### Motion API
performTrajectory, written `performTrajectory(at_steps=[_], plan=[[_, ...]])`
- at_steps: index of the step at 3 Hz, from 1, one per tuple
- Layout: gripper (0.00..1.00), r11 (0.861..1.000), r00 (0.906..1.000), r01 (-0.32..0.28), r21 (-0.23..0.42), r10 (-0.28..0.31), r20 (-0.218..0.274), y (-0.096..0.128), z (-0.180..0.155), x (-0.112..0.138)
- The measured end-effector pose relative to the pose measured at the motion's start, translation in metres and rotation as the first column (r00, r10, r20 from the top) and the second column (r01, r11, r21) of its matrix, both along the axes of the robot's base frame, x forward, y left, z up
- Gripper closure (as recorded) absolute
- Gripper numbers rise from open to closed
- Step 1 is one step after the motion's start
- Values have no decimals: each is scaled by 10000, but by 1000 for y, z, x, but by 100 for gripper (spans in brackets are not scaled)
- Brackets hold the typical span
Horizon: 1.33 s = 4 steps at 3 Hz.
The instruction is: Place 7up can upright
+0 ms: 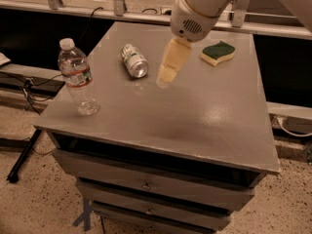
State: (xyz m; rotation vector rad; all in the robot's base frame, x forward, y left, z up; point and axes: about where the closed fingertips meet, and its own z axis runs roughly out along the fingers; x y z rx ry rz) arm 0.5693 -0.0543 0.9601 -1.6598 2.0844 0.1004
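The 7up can (133, 60), silver with a white-and-green label, lies on its side on the grey table top (195, 116), toward the back left, its open end facing the front. My gripper (165, 79) hangs above the table just right of the can, its pale fingers pointing down and left. It holds nothing and does not touch the can.
A clear plastic water bottle (77, 78) with a white cap stands upright near the table's left front edge. A green-and-yellow sponge (218, 52) lies at the back right. Drawers sit below the table top. A rail and cables run behind.
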Motion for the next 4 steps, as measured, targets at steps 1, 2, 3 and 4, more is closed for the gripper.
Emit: performTrajectory(at_steps=[1, 2, 3, 4], plan=[[0, 9967, 9987, 503, 636, -502, -30, 54, -12, 52], [0, 9862, 9920, 1253, 1081, -1264, 40, 96, -22, 120], [0, 9663, 9756, 2192, 1349, -2192, -154, 112, -33, 161], [0, 9257, 9312, 3643, 1019, -3605, -545, 105, -59, 186]])
